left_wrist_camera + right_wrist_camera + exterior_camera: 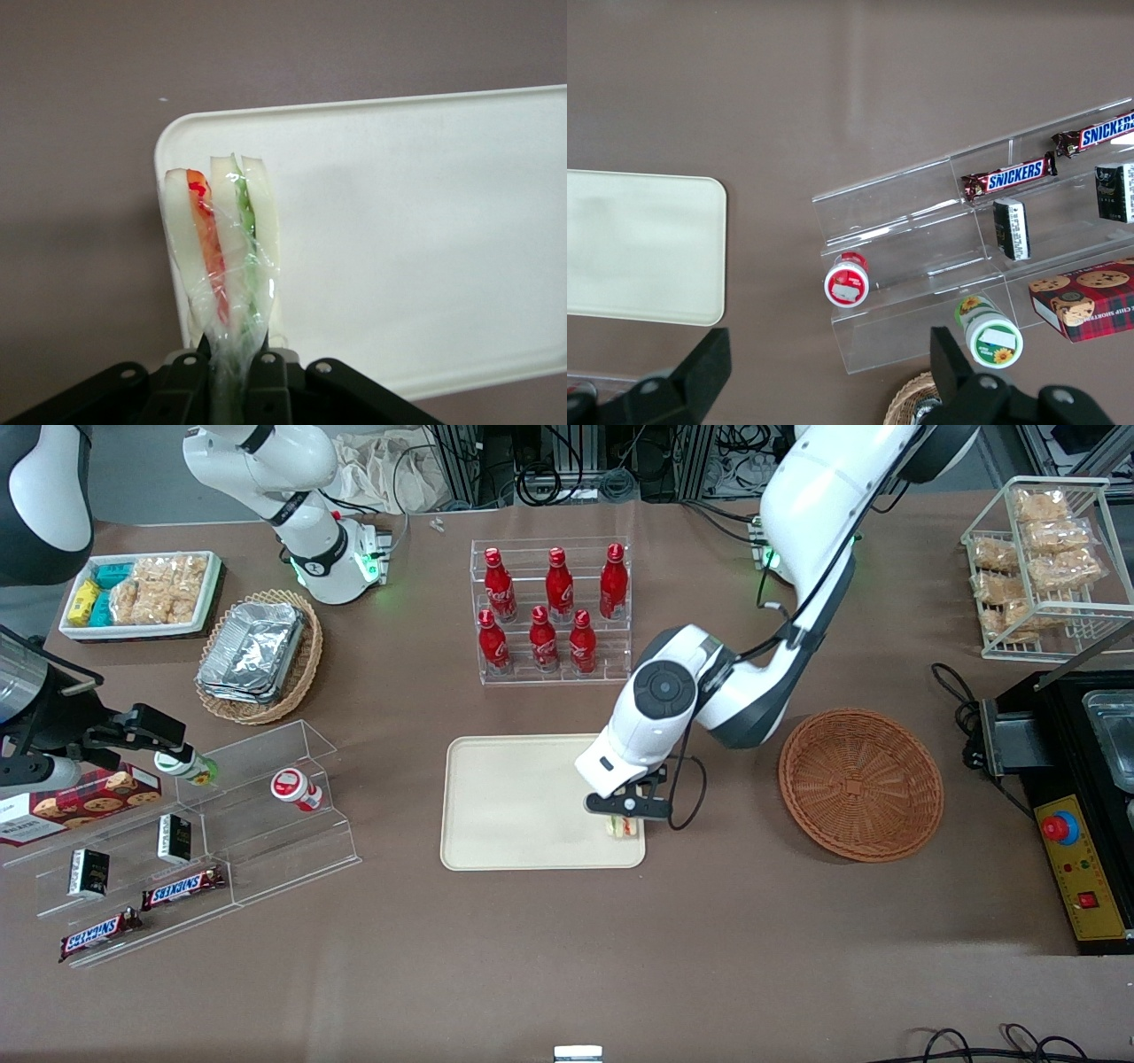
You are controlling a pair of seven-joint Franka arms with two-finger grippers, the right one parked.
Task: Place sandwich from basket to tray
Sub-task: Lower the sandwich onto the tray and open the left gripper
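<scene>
From the front the gripper [625,816] hangs over the tray [523,802] corner nearest the basket [860,783], the sandwich [623,827] just beneath it, while the wrist view shows the fingers [190,376] pinching the wrapped sandwich [223,252] above that corner of the tray [399,239].

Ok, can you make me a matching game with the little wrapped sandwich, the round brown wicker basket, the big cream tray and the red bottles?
Things:
1. small triangular sandwich wrapped in clear film
2. round reddish-brown wicker basket
3. large flat cream-beige plastic tray
4. six red bottles

Where or how:
A. standing in a clear tiered rack
B. pinched in the left gripper, over the tray's corner
C. lying flat on the table, between the rack and the front camera
D. nothing inside, beside the tray toward the working arm's end

Pairs: 1-B, 2-D, 3-C, 4-A
</scene>
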